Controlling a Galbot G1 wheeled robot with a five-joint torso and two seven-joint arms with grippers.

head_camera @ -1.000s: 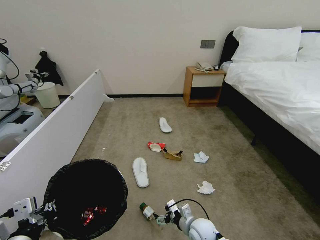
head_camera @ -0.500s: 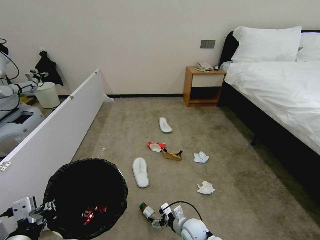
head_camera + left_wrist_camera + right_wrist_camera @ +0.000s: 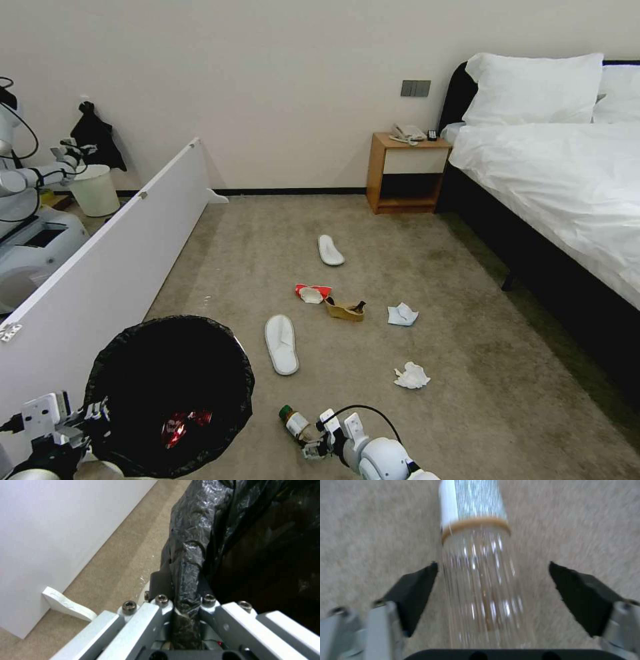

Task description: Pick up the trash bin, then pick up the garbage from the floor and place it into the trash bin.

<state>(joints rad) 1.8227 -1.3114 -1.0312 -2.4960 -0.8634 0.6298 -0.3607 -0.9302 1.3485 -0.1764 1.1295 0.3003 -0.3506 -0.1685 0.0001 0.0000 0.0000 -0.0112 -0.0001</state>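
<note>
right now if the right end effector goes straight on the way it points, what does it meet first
The bottle: it lies on the carpet between the open fingers of the right end effector, apparently not yet gripped.

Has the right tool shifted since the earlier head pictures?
Yes. The right tool has slid leftward, toward the trash bin, closing on the unmoved bottle.

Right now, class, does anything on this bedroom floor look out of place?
Yes: litter is strewn over the carpet. Two white slippers lie apart, a bottle lies on its side between the open right end effector's fingers, and crumpled tissues and a crushed carton lie nearby.
</note>
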